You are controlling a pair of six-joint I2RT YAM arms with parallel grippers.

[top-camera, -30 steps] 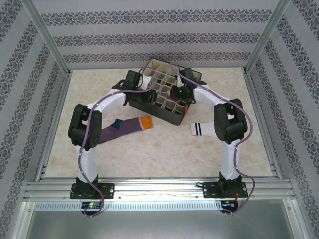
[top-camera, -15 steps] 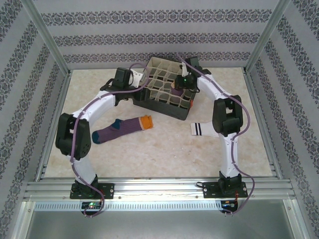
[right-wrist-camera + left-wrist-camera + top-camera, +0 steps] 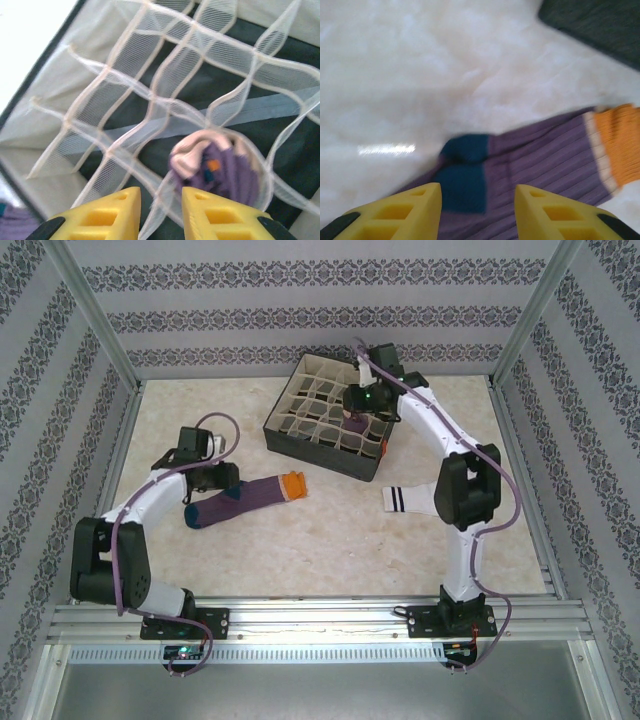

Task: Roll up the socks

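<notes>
One purple sock lies flat on the table, with a teal heel and an orange cuff. My left gripper hovers open just above its heel end, nothing between the yellow fingers. Another purple sock, rolled into a bundle, sits in one cell of the divided box. Over that cell hangs my right gripper, open by a narrow gap and holding nothing. A white sock with black cuff stripes lies flat beside the right arm.
The dark box has beige mesh dividers forming several cells, and its corner shows beyond the flat purple sock. Patterned walls and metal frame rails enclose the table.
My left arm has swung away from the box, back toward the near left, and now sits over the flat purple sock. The right gripper stays over the box, jaws slightly wider.
</notes>
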